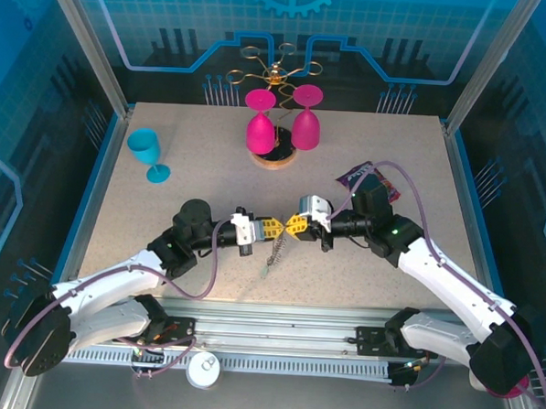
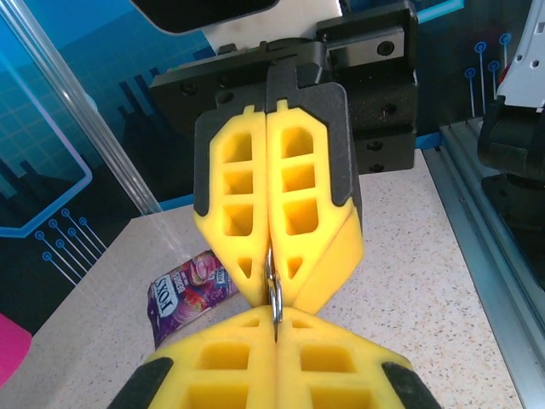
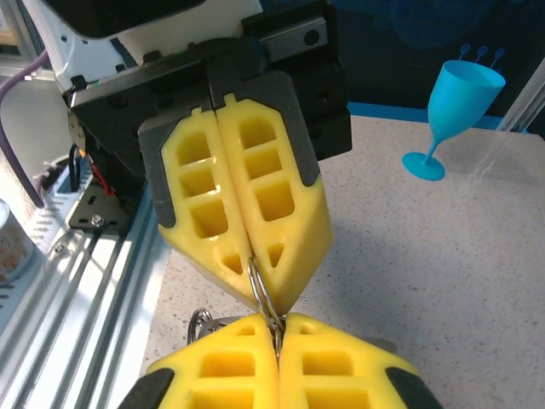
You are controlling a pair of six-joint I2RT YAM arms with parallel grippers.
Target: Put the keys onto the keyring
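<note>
You have the left gripper (image 1: 274, 228) in from 9 o'clock, right gripper (image 1: 295, 226) from 3, tip to tip, both pinching one small silvery metal keyring link (image 2: 274, 294). Its chain (image 1: 275, 250) hangs toward 6 o'clock; both arms equally near.

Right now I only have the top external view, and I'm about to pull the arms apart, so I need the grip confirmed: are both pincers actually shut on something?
Observer: Yes. The left pincer and right pincer are both closed, sharing one small silvery ring between their tips.
Operator: How deep is it held?
Observer: Only at the very tips; it slips into each pincer's finger seam.
Operator: Anything loose nearby?
Observer: The right wrist view shows no second ring, just the held ring's own chain, toward the near edge of the table.
</note>
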